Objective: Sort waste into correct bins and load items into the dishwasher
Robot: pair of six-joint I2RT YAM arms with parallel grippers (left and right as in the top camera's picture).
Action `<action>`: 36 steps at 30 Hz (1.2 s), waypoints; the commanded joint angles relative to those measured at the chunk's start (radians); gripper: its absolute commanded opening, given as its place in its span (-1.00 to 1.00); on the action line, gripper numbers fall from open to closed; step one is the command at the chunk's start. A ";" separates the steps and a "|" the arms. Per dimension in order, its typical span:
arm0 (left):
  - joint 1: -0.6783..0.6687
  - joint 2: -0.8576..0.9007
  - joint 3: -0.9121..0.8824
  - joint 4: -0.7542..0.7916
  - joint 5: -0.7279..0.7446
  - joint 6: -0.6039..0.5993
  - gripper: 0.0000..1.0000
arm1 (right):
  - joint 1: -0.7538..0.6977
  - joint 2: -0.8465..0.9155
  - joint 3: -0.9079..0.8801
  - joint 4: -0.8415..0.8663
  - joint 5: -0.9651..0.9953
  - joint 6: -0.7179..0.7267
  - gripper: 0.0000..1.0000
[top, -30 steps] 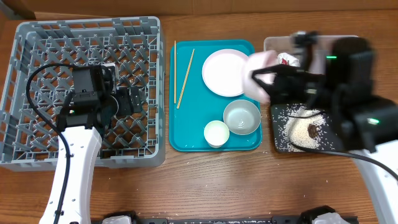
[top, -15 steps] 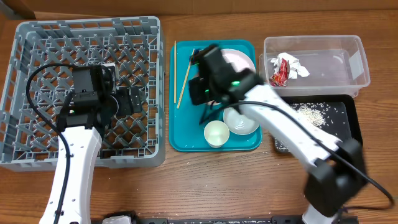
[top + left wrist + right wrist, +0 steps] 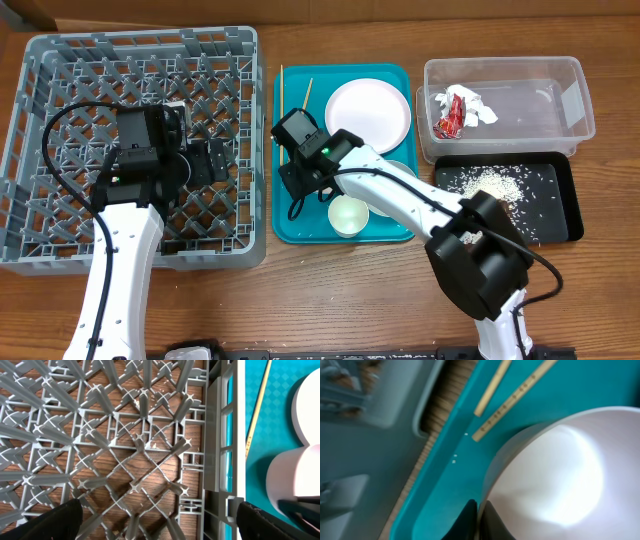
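Wrapper (image 3: 458, 108) in tub (image 3: 532, 66), rice (image 3: 490, 183) in tray (image 3: 560, 215); right gripper (image 3: 480, 512) pinches bowl (image 3: 555, 480); left gripper (image 3: 160, 522) spread.

Pale pink bowl (image 3: 555, 475) — mouth up, just beside two wooden chopsticks (image 3: 514, 399)

A teal serving tray (image 3: 300, 230) lies on the wooden table (image 3: 330, 300).

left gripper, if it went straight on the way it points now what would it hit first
Most likely the rack's lattice floor: the left gripper is open above it, and nothing shows between it and the grid. Depth is hard to judge from the wrist view.
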 commanded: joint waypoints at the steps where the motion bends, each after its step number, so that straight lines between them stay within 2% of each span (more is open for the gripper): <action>1: -0.013 0.010 0.012 0.010 -0.026 0.020 1.00 | 0.014 0.000 0.034 0.012 0.016 -0.036 -0.67; 5: -0.013 0.010 0.012 0.011 -0.026 0.019 1.00 | 0.012 -0.006 0.111 -0.074 -0.035 -0.009 -0.11; 9: -0.013 0.010 0.012 0.041 -0.022 0.014 1.00 | -0.015 -0.045 0.316 -0.252 -0.047 0.050 0.04; 11: -0.012 0.010 0.012 0.043 -0.014 0.012 1.00 | -0.038 -0.070 0.433 -0.348 -0.046 0.087 0.18; 13: -0.013 0.010 0.012 0.046 0.036 -0.007 1.00 | -0.073 -0.093 0.544 -0.456 -0.044 0.133 0.43; 14: -0.013 0.010 0.012 0.044 0.061 -0.011 1.00 | -0.095 -0.106 0.593 -0.522 -0.044 0.159 0.45; 19: -0.013 0.010 0.012 0.043 0.261 -0.003 1.00 | -0.204 -0.148 0.654 -0.776 -0.048 0.204 0.47; 21: -0.029 0.010 0.012 0.038 0.381 0.053 0.99 | -0.239 -0.150 0.653 -0.855 -0.066 0.205 0.47; 24: -0.076 0.010 0.013 0.027 0.388 0.072 1.00 | -0.251 -0.150 0.617 -0.912 -0.089 0.208 0.43; 30: -0.090 0.003 0.018 0.023 0.357 -0.097 1.00 | -0.212 -0.150 0.411 -0.882 -0.088 0.283 0.32; 36: -0.089 0.002 0.024 0.027 0.356 -0.116 1.00 | -0.156 -0.150 0.113 -0.716 -0.045 0.400 0.11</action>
